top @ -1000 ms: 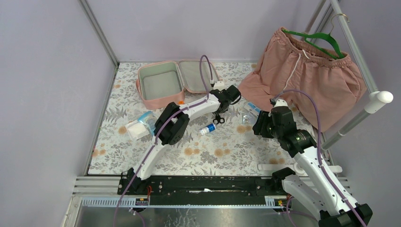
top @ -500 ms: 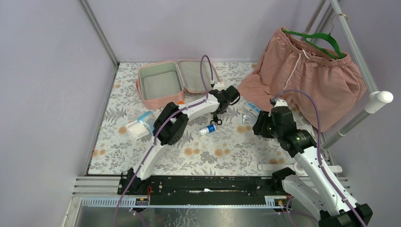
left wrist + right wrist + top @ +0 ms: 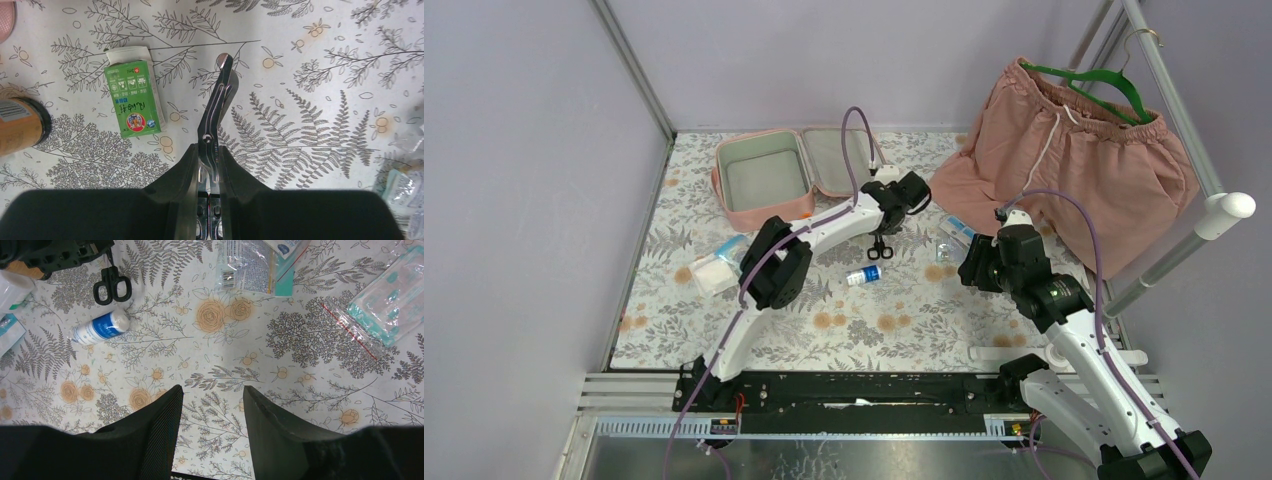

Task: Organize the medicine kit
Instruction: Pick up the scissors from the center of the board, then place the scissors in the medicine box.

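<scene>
Medicine kit point(image 3: 764, 180) is seen open, apparently empty, at the back left of the counter point(image 3: 874, 335). Scissors point(image 3: 216, 110) are clamped in left hand point(image 3: 209, 152). Right hand point(image 3: 211, 390) is held apart, empty. Bottle point(image 3: 862, 275), green box point(image 3: 134, 99) and packets point(image 3: 247, 265) not yet packed.

Floral table point(image 3: 874, 330), medicine kit point(image 3: 764, 180), bottle point(image 3: 862, 275), green box point(image 3: 134, 97)

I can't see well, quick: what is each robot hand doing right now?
Left gripper: closed on the silver metal scissors with black handles.
Right gripper: open, holding nothing.
</scene>
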Robot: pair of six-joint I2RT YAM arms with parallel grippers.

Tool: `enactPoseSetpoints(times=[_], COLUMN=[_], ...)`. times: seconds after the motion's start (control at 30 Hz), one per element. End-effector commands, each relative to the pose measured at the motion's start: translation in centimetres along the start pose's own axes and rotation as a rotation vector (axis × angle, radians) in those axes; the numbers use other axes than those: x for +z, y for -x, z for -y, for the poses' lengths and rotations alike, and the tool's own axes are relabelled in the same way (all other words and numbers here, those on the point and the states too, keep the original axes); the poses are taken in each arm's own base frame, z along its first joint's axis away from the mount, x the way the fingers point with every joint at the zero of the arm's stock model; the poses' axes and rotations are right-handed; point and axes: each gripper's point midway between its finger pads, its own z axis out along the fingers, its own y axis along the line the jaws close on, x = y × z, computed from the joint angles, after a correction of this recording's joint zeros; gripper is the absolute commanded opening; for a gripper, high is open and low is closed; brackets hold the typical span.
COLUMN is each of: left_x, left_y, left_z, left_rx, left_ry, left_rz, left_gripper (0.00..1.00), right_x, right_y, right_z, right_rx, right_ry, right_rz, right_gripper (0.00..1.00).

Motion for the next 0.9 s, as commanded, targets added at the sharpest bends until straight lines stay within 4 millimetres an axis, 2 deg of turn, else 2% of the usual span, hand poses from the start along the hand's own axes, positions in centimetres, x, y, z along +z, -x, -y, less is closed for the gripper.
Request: enactPoseSetpoints(times=[0.0,0.23,0.4,0.57,0.77,0.87], left_x=[-2.5,-4.4,-6.6,-7.3,-6.3,-5.2], left_y=[2.9,6.5,10.4,14.6,19.2,21.0], left_z=[0.1,-1.2,-3.9,-9.0,-17.3,-20.8], left_rx=[-0.017,-0.049,-0.099,-0.160,-0.273,-0.302], left_ry=[-0.041,-0.070,-0.079,-0.042,0.012,0.034], left_rz=[0.046,0.095,0.153,0.203,0.229,0.252], left_gripper=[0.21,0.21,0.22,0.23,0.23,0.24], right_x=[0.0,0.0,0.1,0.1,0.1,0.1], right_y=[0.4,0.3,0.3,0.2,0.2,0.1], right_z=[-0.6,-0.6,-0.6,-0.7,-0.7,-0.6], right_rx=[0.005,0.005,0.005,0.005,0.004,0.004], right_ry=[0.031,0.031,0.029,0.033,0.035,0.031], right_rz=[0.018,0.015,0.011,0.010,0.007,0.004], right_gripper=[0.56,0.56,0.56,0.56,0.56,0.56])
